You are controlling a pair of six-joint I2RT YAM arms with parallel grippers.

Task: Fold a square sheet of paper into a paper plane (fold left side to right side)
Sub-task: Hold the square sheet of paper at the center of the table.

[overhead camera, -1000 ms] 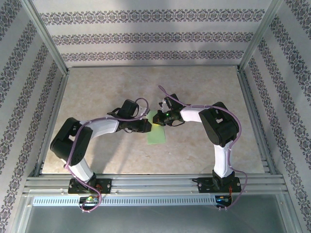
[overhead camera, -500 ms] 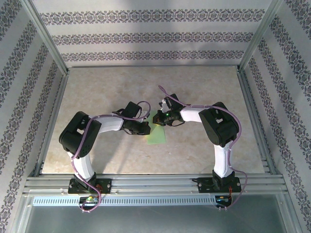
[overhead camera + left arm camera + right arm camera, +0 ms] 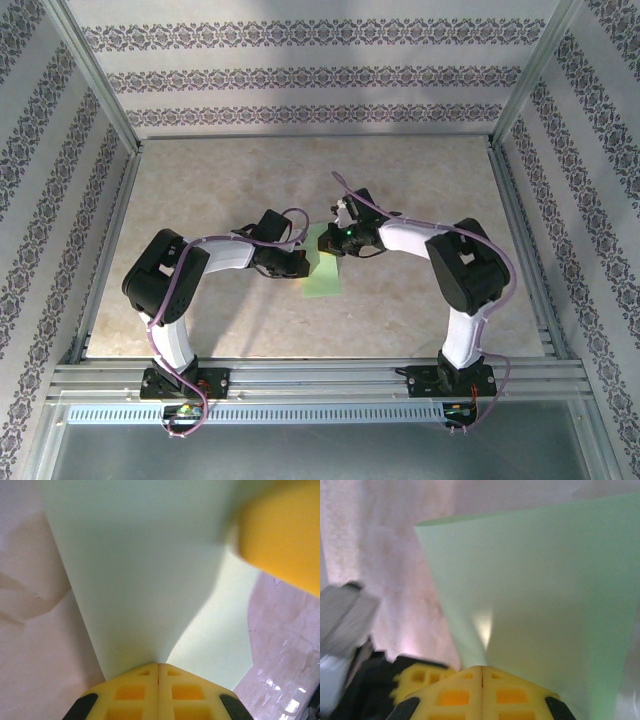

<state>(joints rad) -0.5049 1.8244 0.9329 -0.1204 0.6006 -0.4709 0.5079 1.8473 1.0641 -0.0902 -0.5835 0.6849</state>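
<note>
Fingers of the left gripper (image 3: 158, 670) are pressed shut on one edge of the square sheet of paper (image 3: 140, 570). The right gripper (image 3: 482, 671) pinches another edge, also fully closed. The sheet, bent upward between them, sits mid-table (image 3: 200, 180), its long axis running near to far.

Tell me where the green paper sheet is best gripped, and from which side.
Pinch a lifted edge, coming sideways: the green paper sheet is thin, and its flat part offers nothing. The left claw and right claw hold it so.
</note>
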